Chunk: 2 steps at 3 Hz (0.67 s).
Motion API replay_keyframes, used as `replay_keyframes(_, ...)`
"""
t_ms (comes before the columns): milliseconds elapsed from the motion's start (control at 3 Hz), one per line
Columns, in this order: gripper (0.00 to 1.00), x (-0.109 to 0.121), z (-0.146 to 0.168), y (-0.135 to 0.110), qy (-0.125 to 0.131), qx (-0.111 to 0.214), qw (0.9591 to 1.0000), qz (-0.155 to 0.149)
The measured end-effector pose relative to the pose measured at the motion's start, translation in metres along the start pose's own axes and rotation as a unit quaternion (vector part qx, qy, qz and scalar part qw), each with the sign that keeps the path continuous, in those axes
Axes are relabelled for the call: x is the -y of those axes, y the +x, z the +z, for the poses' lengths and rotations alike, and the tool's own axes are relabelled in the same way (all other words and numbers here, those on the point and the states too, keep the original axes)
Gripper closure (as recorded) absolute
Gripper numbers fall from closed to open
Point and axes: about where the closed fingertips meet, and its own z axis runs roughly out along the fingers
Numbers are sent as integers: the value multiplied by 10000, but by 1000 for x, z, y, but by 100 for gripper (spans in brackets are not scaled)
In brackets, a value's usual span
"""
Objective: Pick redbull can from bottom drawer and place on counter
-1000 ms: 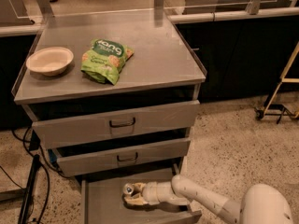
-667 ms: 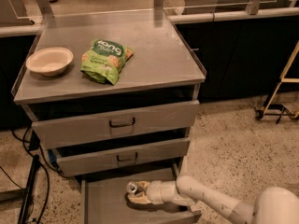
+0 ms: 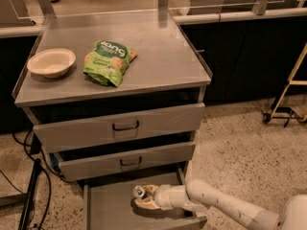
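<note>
The bottom drawer (image 3: 110,210) is pulled open at the foot of the cabinet. The redbull can (image 3: 139,191) is in my gripper with its silver top showing. My gripper (image 3: 143,199) reaches into the drawer from the right on a white arm, and its tan fingers (image 3: 145,206) sit around the can. The counter (image 3: 158,51) is the steel top of the cabinet, above the two upper drawers.
A cream bowl (image 3: 51,62) and a green snack bag (image 3: 109,61) lie on the counter's left half. Two upper drawers with dark handles (image 3: 125,126) stick out slightly above the open drawer. Cables and a black stand (image 3: 29,195) are on the floor at left. A yellow frame (image 3: 288,90) stands at right.
The view has not shifted. My gripper has risen a little with the can, and the can looks slightly more upright than before.
</note>
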Motion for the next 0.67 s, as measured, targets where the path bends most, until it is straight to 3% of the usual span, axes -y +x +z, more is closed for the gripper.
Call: replay_keyframes(667, 100, 13, -48, -44, 339, -367, 9987, -24)
